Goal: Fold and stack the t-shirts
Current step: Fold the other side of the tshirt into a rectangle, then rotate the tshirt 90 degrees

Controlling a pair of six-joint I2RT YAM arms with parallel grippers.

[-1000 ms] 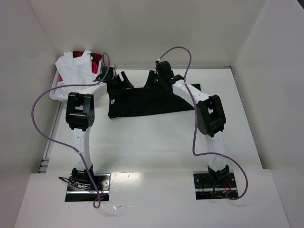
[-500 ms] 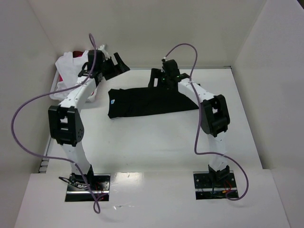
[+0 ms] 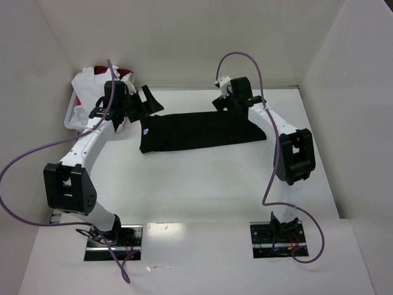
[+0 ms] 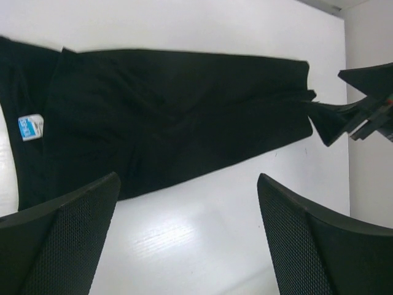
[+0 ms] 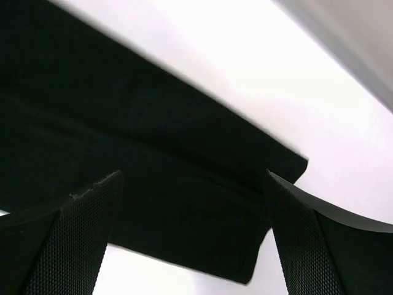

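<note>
The black t-shirt (image 3: 196,131) lies flat on the far half of the table (image 3: 202,184), folded into a long, narrow band that runs left to right between the two arms. It is soft, matte cloth with a few shallow creases. A small light-blue label (image 4: 29,127) shows at its left end, and its right end narrows to a blunt corner.

In the far left corner stands a white basket (image 3: 72,117), just beside the left end of the black t-shirt. A crumpled white t-shirt (image 3: 92,86) is heaped in it, with a red t-shirt (image 3: 126,75) showing behind.

The left gripper (image 4: 187,178) hangs over the shirt's left end, between basket and shirt, its jaws spread wide with nothing between them. The right gripper (image 5: 193,181) hangs over the shirt's far right corner, its jaws likewise wide and empty. The fingers have dark, finely dimpled pads (image 5: 73,246).

Purple cables (image 3: 24,166) loop loosely from each arm, the left one sweeping out past the table edge.

The table is smooth, glossy white and reflects the light. Plain white walls (image 3: 202,43) close it in at the back and on both sides
</note>
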